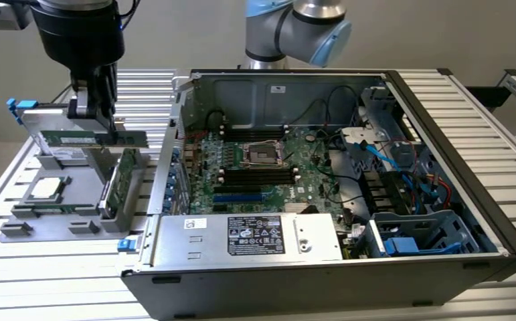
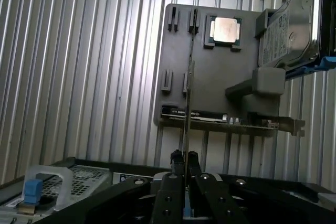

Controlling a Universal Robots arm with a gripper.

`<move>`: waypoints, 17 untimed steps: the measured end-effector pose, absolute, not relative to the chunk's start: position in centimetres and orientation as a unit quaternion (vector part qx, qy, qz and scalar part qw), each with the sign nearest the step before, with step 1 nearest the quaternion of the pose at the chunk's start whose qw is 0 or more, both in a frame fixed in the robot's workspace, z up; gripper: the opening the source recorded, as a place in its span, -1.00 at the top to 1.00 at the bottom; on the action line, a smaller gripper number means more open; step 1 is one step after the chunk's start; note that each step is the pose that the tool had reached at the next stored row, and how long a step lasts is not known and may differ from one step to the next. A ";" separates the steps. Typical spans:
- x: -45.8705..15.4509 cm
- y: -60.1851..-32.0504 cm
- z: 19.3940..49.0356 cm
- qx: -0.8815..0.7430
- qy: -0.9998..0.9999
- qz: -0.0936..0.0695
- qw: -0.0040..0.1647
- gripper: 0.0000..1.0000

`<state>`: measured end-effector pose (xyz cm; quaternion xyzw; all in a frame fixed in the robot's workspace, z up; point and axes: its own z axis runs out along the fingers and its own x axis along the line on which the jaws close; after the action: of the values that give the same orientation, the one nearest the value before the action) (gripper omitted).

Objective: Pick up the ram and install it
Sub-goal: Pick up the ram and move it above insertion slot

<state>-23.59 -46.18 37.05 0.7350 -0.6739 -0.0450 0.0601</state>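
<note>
**Ram held on edge above its tray**

Exterior view: the gripper (image 1: 97,124), nearly closed, pinches the ram (image 1: 106,138) level above the tray (image 1: 70,212), beside the case (image 1: 311,287).

Wrist view: the ram (image 2: 188,103) runs edge-on from the fingertips (image 2: 176,158), seemingly clear of the tray. This probably leaves its contacts free.

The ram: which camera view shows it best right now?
The exterior view: the ram shows its long green face side-on, clamped in the gripper above the grey holder. In the wrist view it is edge-on, a thin line running out from the gripper.
</note>
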 end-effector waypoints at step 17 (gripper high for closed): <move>-17.6 -45.5 38.9 0.735 -0.674 -0.045 0.060 0.73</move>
<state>-17.60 -45.54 38.91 0.7350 -0.6739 -0.0450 0.0601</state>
